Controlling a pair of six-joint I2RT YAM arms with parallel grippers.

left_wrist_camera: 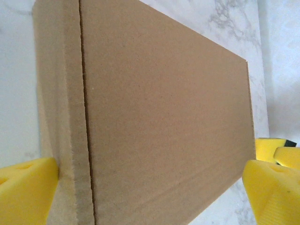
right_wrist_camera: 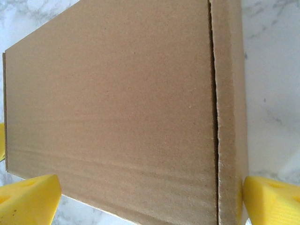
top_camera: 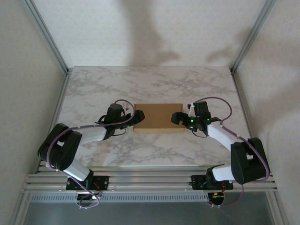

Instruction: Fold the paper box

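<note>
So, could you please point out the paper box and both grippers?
paper box (top_camera: 158,117), top external view, centre of its lid.
left gripper (left_wrist_camera: 150,190), left wrist view, midway between its fingertips.
right gripper (right_wrist_camera: 151,199), right wrist view, midway between its fingertips.

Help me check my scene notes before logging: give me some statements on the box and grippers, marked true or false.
1. The paper box lies flat on the table, folded shut. True.
2. The box is white. False: it is plain brown.
3. The left gripper and the right gripper stand at opposite ends of the box. True.
4. The right gripper is clamped shut above the box. False: its jaws stand wide, straddling the box's end.
</note>
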